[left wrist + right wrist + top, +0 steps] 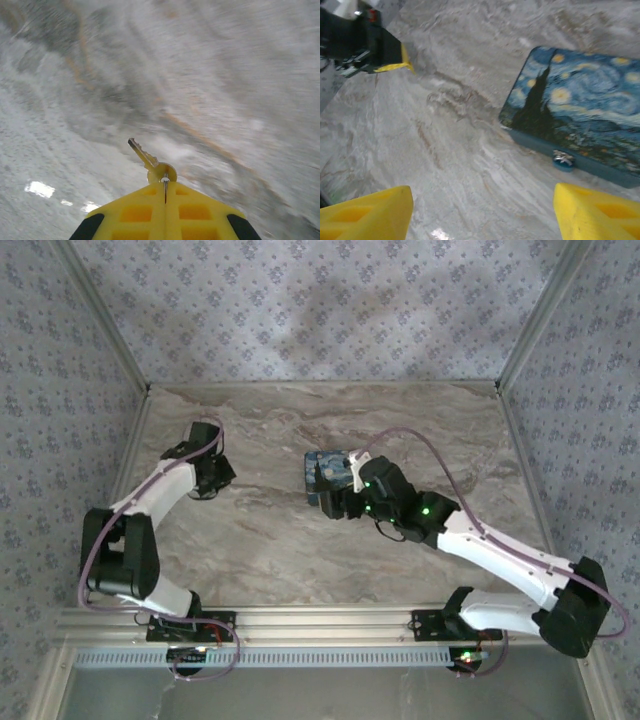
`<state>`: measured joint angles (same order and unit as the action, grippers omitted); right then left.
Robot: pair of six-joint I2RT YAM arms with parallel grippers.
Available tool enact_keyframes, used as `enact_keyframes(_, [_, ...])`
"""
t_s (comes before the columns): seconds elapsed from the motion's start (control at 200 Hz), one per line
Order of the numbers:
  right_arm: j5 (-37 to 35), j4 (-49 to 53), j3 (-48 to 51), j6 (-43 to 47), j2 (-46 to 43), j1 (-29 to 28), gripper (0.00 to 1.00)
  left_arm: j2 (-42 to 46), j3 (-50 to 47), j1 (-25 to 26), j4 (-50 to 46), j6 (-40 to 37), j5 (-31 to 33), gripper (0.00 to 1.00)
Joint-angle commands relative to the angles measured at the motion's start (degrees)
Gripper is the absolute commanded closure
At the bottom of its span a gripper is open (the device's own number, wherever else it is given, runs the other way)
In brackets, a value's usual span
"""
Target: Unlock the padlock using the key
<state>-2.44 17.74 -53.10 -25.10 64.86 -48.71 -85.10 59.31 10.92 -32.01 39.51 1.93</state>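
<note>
**Pinching the key at left, hovering wide by the locked box at right**

Clamping the left gripper (165, 187) fully shut on the key (150, 162), with yellow fingers (135, 212) pressed together over the round brass head. Leaving the toothed blade free, sticking straight out past the fingertips and leaning up and to the left in the left wrist view, just above the marbled table (260, 540). Sitting at the left side of the table in the overhead view (205, 485), well apart from everything else.

Holding the right gripper (482, 210) spread wide with nothing between its jaws. Hovering it near the middle of the table, just beside a box (580, 115) printed with a swirling night-sky painting. Facing that gripper: the box's front wall, carrying a small silvery lock (563, 160), too blurred for making out the keyhole.

Judging the coming move: lying to the right of the key-holding hand, across bare table, with the right gripper much nearer the lock. Probably calling for carrying the key rightward and turning its long axis to point into the lock, while bracing the box or lock with the open hand. Risking a slip, given so little of the key's head inside the grip.
</note>
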Motion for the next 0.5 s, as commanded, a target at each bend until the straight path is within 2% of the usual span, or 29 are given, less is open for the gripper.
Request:
enact_keyframes(0.0, [-3.6,-1.0,1.1,-0.8,-3.5,1.8,0.23,4.3,4.1,1.7,-1.1,-1.7,-5.9,1.0])
enact_keyframes(0.085, [-2.3,-1.7,1.4,0.2,-5.8,3.3,0.23,6.2,6.2,3.5,0.7,-1.5,-10.1,1.0])
enact_keyframes(0.185, [3.4,-2.6,1.6,-1.2,-7.8,6.9,0.24,7.7,8.5,6.3,3.9,-0.9,-14.9,1.0])
enact_keyframes(0.35, [17.5,-8.4,1.3,-6.0,-8.3,15.0,0.29,8.6,12.6,12.1,7.5,0.1,-17.9,1.0])
enact_keyframes(0.495, [21.1,-10.2,-0.8,-6.3,-6.3,15.8,0.32,8.3,16.6,17.5,7.7,0.9,-17.8,1.0])
